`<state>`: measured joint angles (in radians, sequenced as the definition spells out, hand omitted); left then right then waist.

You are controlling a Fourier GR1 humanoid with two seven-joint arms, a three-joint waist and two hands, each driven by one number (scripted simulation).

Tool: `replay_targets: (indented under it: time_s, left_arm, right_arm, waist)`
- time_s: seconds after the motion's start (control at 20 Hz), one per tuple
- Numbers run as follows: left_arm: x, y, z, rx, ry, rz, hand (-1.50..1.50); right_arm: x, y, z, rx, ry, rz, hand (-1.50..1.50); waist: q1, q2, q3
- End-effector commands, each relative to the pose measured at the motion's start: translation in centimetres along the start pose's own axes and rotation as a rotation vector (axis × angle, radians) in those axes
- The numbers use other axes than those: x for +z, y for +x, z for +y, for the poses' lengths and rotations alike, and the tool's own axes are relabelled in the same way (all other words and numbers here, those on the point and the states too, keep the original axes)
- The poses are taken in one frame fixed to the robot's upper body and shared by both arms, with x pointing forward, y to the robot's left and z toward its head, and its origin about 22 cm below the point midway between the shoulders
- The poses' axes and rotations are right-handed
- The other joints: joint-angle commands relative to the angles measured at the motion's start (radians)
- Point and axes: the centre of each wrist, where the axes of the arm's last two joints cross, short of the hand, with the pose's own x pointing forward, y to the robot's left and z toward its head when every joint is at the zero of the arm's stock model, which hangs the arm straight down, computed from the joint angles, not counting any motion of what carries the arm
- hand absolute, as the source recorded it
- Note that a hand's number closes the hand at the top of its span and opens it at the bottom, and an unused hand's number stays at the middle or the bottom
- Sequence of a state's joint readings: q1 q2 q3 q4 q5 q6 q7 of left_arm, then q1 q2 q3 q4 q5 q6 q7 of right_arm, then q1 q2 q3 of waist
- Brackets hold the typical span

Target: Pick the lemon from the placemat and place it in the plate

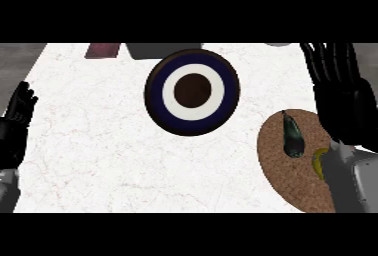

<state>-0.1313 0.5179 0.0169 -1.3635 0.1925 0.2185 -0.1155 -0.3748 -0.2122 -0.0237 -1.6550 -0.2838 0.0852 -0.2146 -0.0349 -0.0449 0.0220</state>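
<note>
Head view: right hand [341, 85] is raised over the counter's [96, 150] right side, fingers straight and slightly apart, holding nothing. Below it, a brown cork placemat [284, 172] carries a dark green elongated object [293, 137] and the lemon [319, 161], a yellow sliver partly hidden by the right forearm. Plate [193, 92], ringed navy, white and brown, sits well apart, upper centre. Left hand [16, 120] rests open at the left edge.

Even bright light over white marbled counter [111, 150]; no glare, shadows barely there. Round navy-and-white plate [193, 92] looks stretched taller than wide. Far counter edge dimmer, grey.
</note>
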Motion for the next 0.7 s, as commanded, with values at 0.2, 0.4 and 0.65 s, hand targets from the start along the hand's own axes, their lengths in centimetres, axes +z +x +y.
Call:
replay_targets:
  time_s: [0.2, 0.4, 0.65]
  left_arm:
    - [-1.9, 6.5, -3.8, 0.076, -0.179, -0.178, 0.0]
    - [-2.0, 6.4, -3.3, 0.079, -0.203, -0.179, 0.0]
    - [-1.2, 7.3, -5.5, 0.138, -0.294, -0.137, 0.0]
  right_arm:
    - [2.0, -4.0, -2.2, 0.26, -0.137, 0.269, 1.5]
    - [6.7, -4.1, -9.0, 0.883, -0.104, 0.654, 1.5]
    - [9.8, -10.5, 0.2, 0.682, -0.617, 0.568, -1.5]
  waist:
    - [0.038, 0.049, -0.022]
    - [0.009, 0.071, -0.042]
    - [0.044, 0.049, -0.019]
